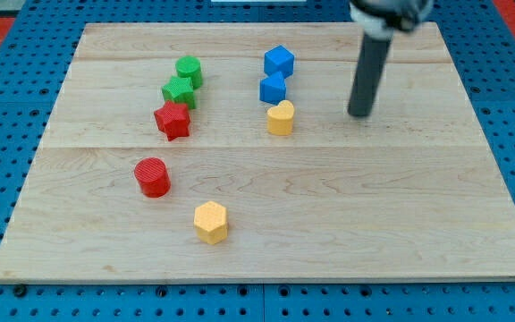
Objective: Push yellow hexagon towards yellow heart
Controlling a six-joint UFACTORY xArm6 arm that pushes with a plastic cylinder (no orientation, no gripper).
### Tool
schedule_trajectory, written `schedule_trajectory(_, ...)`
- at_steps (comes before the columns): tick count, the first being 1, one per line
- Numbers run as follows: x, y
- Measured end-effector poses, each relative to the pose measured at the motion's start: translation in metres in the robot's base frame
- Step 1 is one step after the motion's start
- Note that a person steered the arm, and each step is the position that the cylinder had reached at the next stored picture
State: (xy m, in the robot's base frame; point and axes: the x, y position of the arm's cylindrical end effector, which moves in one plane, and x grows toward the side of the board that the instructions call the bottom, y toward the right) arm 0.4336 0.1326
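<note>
My tip point(359, 114) rests on the bench point(401, 215), touching no block, at three o'clock of the yellow heart point(281, 118). This end effector is a bare rod, so nothing opens or grips. The yellow hexagon point(211, 222) sits toward six o'clock, well apart from the heart; I judge I must circle below it. Count: two yellow, two blue, two green, two red.

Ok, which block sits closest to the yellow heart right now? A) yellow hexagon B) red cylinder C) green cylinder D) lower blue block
D: the lower blue block sits just above the yellow heart, nearly touching it, while the yellow hexagon lies far below toward the view's bottom and my tip stands off to the heart's right.
</note>
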Motion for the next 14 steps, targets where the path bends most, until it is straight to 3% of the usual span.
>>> schedule_trajectory(2,0.185,-0.044)
schedule_trajectory(3,0.185,-0.06)
schedule_trajectory(4,0.177,-0.153)
schedule_trajectory(5,0.175,-0.193)
schedule_trajectory(7,0.114,-0.174)
schedule_trajectory(9,0.12,-0.219)
schedule_trajectory(11,0.067,-0.156)
schedule_trajectory(14,0.054,-0.217)
